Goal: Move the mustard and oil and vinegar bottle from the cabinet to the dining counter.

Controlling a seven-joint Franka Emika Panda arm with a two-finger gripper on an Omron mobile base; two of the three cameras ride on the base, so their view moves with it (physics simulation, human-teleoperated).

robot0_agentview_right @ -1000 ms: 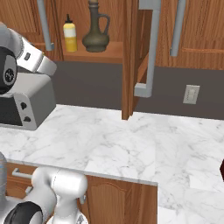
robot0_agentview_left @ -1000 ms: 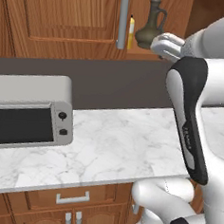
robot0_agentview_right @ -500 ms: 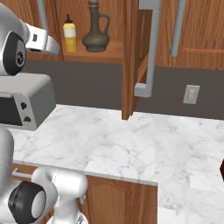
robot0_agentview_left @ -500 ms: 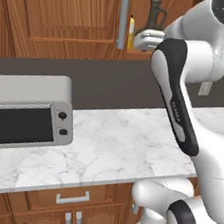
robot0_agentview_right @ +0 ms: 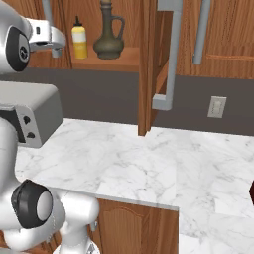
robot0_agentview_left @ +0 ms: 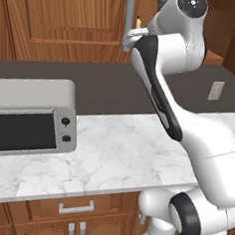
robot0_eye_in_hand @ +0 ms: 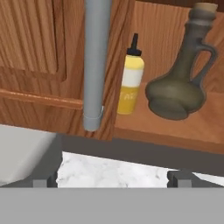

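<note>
We see the tool (robot0_eye_in_hand: 113, 176) with jaws spread wide and nothing between them, raised in front of the cabinet (robot0_agentview_right: 126, 58). The mustard (robot0_eye_in_hand: 129, 82) stands upright on the cabinet's wooden shelf (robot0_eye_in_hand: 175, 127), just beside the oil and vinegar bottle (robot0_eye_in_hand: 181, 74), a small gap between them. The mustard carries a pale label; its writing is too blurred for us to read. A grey bar handle (robot0_eye_in_hand: 96, 61) hangs just left of the mustard. Below, the toaster oven (robot0_agentview_left: 32, 115) sits on the marble table (robot0_agentview_left: 117, 149).
</note>
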